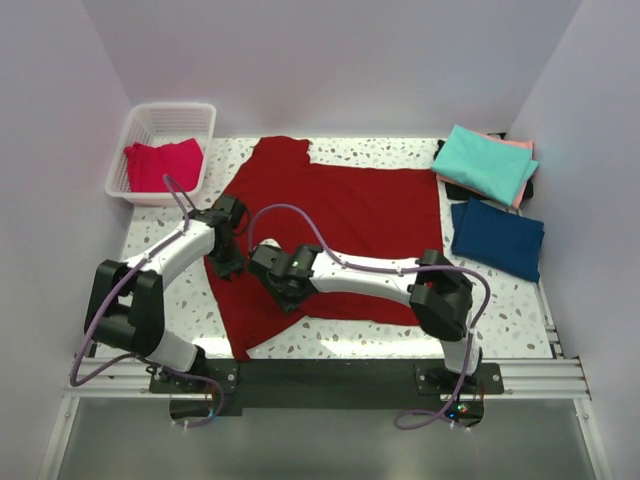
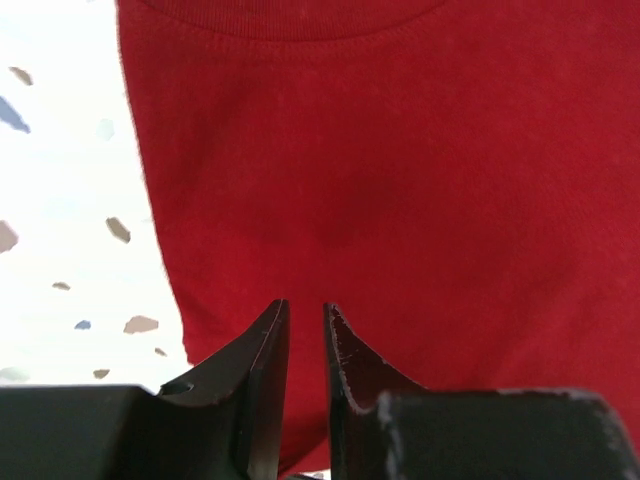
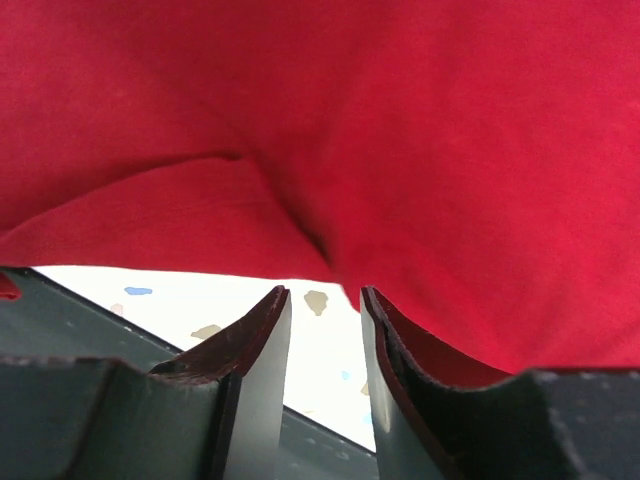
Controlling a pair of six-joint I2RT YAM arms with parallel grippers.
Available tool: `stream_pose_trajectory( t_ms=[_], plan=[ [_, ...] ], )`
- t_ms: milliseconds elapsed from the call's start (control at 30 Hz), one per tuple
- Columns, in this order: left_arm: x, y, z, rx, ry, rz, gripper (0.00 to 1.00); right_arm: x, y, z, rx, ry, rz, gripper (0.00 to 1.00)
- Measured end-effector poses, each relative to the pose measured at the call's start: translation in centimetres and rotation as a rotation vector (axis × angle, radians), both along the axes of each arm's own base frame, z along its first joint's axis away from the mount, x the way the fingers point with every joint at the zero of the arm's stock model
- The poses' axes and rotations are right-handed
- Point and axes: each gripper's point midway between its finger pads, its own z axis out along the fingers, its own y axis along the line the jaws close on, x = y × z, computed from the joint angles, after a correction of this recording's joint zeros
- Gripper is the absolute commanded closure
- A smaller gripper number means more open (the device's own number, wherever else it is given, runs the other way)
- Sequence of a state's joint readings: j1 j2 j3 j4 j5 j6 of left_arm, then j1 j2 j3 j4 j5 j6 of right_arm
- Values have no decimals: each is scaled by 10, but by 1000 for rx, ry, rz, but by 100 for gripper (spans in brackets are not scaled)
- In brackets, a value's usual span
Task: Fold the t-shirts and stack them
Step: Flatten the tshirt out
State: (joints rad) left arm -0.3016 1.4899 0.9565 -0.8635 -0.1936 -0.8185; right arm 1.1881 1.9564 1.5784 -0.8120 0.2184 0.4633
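**Dark red t-shirt** (image 1: 360, 230): spread flat in the middle of the worktop (image 1: 500, 315). Its long axis runs from left edge to right edge, neck end toward the left, hem toward the right.

**Hands:** both are at the neck end, well apart from the hem.
- **Left hand** (image 2: 303, 310): fingers narrowly parted with nothing seen between them, low over the cloth just inside its edge. A curved seam lies beyond.
- **Right hand** (image 3: 325, 292): parted wider, with bare worktop showing through the gap and the cloth edge just past the tips.

**Judgement:** a fold from here would carry cloth rightward along that axis. The left arm is nearer the collar.

**Other shirts:**
- The teal t-shirt (image 1: 485, 165) lies on the salmon pink t-shirt (image 1: 518, 146) in the far right corner.
- The navy t-shirt (image 1: 497, 238) lies by the right edge.
- The pinkish-red t-shirt (image 1: 163, 165) is in the basket (image 1: 175, 112) in the far left corner.

**Markings:** no brand, label or writing legible.
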Motion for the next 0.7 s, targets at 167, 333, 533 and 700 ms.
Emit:
stream_pose_trajectory(
  t_ms=[167, 333, 533, 700],
  plan=[
    [-3, 8, -18, -30, 51, 8, 76, -14, 11, -11, -12, 7, 58, 61],
    [2, 13, -21, -38, 48, 1, 76, -21, 23, -20, 0, 9, 98, 60],
    [6, 24, -34, -38, 80, 17, 76, -17, 40, -35, 6, 1, 128, 60],
    [7, 30, -39, -44, 98, 27, 77, -11, 49, -43, 11, -16, 144, 60]
  ],
)
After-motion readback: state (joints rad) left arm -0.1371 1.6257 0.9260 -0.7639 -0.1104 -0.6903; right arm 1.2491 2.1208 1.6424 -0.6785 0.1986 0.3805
